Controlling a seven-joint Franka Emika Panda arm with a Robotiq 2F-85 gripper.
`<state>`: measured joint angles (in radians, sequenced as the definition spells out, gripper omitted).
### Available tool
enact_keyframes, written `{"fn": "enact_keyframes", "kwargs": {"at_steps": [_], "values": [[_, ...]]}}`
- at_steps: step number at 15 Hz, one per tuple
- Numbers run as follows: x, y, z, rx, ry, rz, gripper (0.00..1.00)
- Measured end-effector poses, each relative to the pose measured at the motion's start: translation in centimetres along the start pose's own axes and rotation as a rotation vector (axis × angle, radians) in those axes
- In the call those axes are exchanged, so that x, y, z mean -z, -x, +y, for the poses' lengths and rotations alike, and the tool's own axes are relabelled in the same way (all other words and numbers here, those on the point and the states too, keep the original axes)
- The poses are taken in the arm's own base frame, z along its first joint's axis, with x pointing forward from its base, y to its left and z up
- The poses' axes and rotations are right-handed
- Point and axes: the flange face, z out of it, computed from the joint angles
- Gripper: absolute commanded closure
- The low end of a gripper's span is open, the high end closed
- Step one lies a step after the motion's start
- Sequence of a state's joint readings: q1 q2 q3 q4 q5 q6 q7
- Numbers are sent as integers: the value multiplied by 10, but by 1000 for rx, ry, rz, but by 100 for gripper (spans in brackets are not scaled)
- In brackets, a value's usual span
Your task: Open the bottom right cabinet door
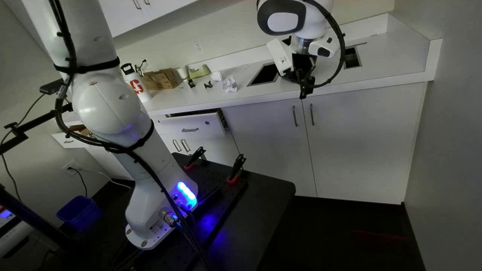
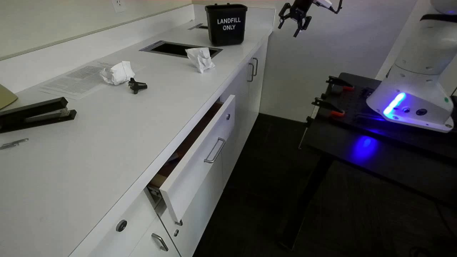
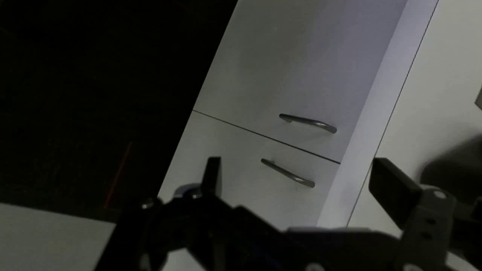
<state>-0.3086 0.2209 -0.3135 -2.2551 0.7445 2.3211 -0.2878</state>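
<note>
One closed white door [image 1: 361, 150], the last under the counter [image 1: 399, 62] and next to the wall [image 1: 448, 143], is the one to open; its slim upright handle [image 1: 312, 114] stands just beside the twin handle [image 1: 295, 116] of the left door [image 1: 269, 150]; the gripper [image 2: 288, 30] hangs apart from both, its fingers spread and nothing between them. That close pairing invites the likeliest mistake, I judge: a small sideways error could hook the wrong handle or wedge a finger between the two; in the wrist view the fingers [image 3: 213, 171] are parted roughly along the handle rather than across it, so closing like that would probably give a poor hold; a reach made too high could knock the counter's edge; a straight pull, where the door presumably swings in an arc, could slip; the looped cable [image 1: 342, 49] might snag.
</note>
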Motion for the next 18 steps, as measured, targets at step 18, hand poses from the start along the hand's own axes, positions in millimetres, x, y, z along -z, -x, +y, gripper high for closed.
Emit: {"fn": "enact_keyframes", "kwargs": {"at_steps": [18], "values": [[-175,-81,109,-724,-582,-319,0]]}}
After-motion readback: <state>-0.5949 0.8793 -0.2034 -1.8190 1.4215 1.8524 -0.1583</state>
